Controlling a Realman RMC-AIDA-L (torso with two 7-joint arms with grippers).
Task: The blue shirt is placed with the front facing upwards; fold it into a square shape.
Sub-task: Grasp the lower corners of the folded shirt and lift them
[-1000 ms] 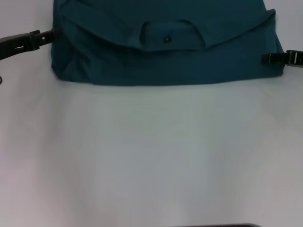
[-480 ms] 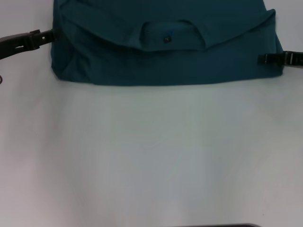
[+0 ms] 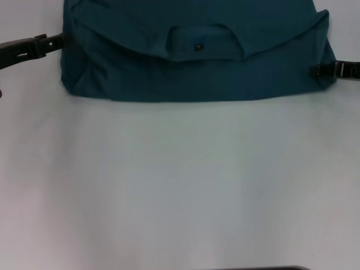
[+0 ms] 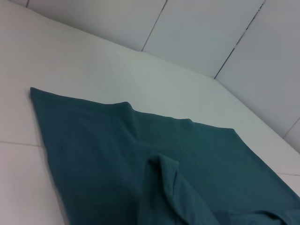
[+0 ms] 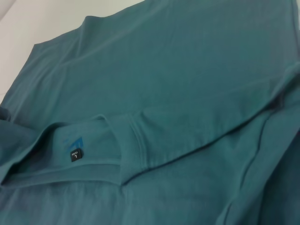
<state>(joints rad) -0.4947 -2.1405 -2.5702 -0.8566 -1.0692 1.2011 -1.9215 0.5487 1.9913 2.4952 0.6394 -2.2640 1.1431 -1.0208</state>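
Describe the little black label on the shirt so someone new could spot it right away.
On the white table, find the blue shirt lying at the far edge. At its middle sits the round collar; the black label lies inside it, the only dark square on plain teal cloth.

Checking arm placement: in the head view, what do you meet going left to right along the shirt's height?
Left gripper → blue shirt → black label → right gripper

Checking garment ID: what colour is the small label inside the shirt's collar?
Black, on the small collar label of the teal-blue cotton shirt; right wrist view shows it best.
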